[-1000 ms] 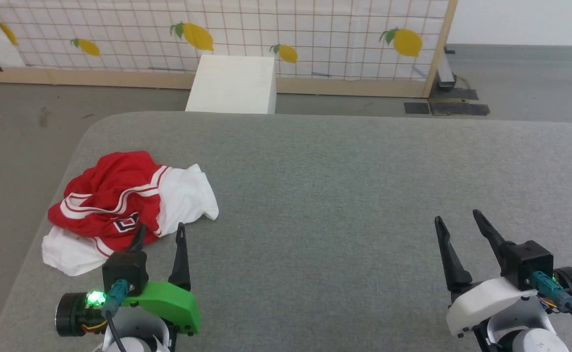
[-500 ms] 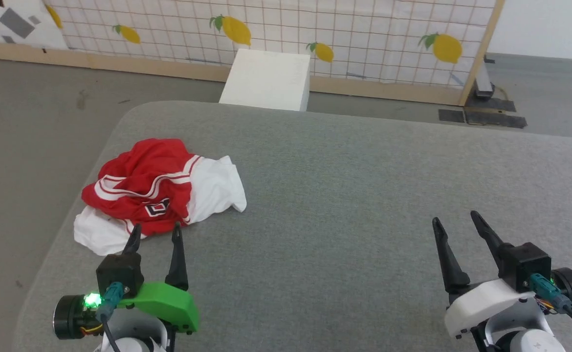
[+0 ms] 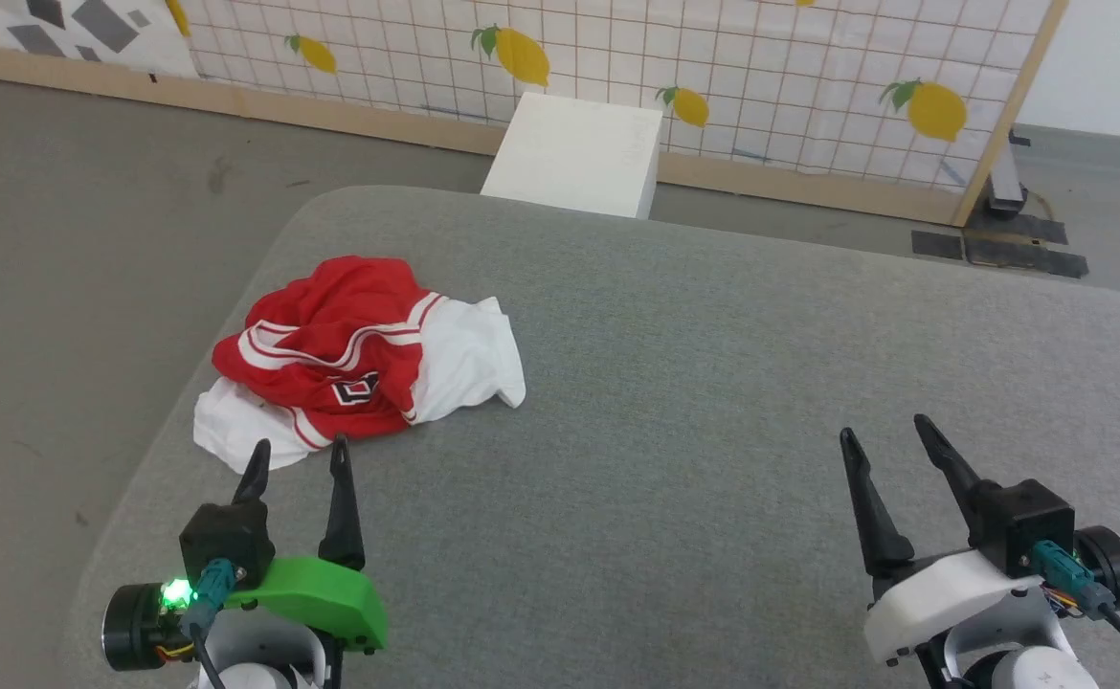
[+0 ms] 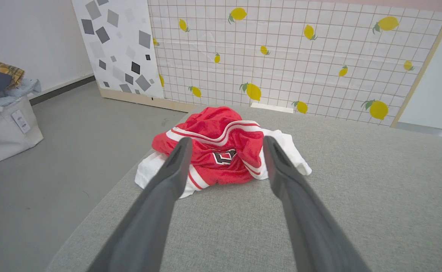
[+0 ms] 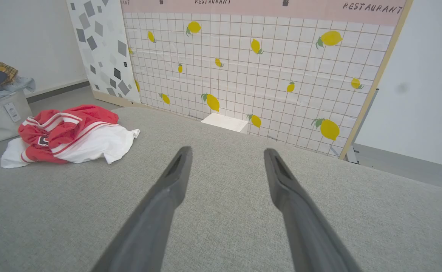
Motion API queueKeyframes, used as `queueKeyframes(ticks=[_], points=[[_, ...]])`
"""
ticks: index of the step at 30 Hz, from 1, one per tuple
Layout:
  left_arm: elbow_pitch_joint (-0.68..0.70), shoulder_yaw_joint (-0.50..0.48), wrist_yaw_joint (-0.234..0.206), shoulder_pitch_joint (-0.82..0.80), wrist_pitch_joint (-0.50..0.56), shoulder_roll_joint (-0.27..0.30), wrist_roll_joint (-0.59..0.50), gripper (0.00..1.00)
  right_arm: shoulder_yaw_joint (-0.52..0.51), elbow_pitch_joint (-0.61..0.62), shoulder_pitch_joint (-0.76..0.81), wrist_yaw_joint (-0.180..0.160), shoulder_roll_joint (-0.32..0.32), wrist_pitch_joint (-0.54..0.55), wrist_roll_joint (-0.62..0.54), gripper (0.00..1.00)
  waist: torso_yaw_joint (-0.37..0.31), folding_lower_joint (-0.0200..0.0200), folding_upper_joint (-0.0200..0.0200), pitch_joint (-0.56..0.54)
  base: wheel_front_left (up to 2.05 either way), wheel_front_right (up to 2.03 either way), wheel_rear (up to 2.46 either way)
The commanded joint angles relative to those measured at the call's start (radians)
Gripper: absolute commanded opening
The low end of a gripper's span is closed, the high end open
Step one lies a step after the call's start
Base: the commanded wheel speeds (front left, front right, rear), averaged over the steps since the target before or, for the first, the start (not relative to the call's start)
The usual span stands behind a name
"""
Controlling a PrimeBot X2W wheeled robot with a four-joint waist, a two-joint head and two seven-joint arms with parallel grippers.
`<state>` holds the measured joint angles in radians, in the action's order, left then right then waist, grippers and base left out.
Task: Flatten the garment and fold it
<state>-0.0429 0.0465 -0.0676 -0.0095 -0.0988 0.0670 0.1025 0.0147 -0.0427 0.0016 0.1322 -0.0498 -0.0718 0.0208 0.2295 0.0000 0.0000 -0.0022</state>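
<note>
Hovering my left gripper (image 3: 299, 443) just short of the crumpled red jersey (image 3: 349, 354), jaws spread wide; my right gripper (image 3: 884, 429) is hanging well apart, equally wide.

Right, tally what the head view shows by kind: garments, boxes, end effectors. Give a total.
Crumpled red-and-white jersey garment: 1
White rectangular box: 1
Dark two-fingered end effectors: 2 (left end effector, right end effector)
Total: 4

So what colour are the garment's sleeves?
White, against the red body of the garment; the left wrist view shows them best.
</note>
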Motion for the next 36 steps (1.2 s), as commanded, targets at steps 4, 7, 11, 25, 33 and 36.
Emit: queueKeyframes(ticks=[4,7,11,25,33,36], points=[[-0.007,0.007,-0.014,0.015,-0.017,0.011,0.019,1.00,0.004,-0.007,-0.007,-0.001,0.000,-0.017,0.011,1.00,0.025,0.0000,0.0000,0.001,0.00,0.00,0.00],[-0.010,0.011,-0.018,0.016,-0.023,0.013,0.025,1.00,0.005,-0.010,-0.007,-0.001,0.000,-0.022,0.014,1.00,0.038,0.0000,0.0000,0.001,0.00,0.00,0.00],[-0.014,0.017,-0.024,0.016,-0.030,0.016,0.034,1.00,0.006,-0.014,-0.008,-0.001,0.000,-0.029,0.018,1.00,0.056,0.0000,0.0000,0.001,0.00,0.00,0.00],[-0.028,0.036,-0.044,0.017,-0.055,0.027,0.068,1.00,0.011,-0.027,-0.010,-0.001,0.000,-0.051,0.027,1.00,0.123,0.0000,0.0000,0.003,0.00,0.00,0.00],[-0.033,0.046,-0.059,0.019,-0.071,0.032,0.087,1.00,0.013,-0.033,-0.012,-0.001,0.000,-0.062,0.030,1.00,0.158,0.0000,0.0000,0.004,0.00,0.00,0.00],[-0.034,0.049,-0.065,0.021,-0.078,0.034,0.095,1.00,0.014,-0.035,-0.013,-0.001,0.000,-0.067,0.031,1.00,0.170,0.0000,0.0000,0.004,0.00,0.00,0.00]])
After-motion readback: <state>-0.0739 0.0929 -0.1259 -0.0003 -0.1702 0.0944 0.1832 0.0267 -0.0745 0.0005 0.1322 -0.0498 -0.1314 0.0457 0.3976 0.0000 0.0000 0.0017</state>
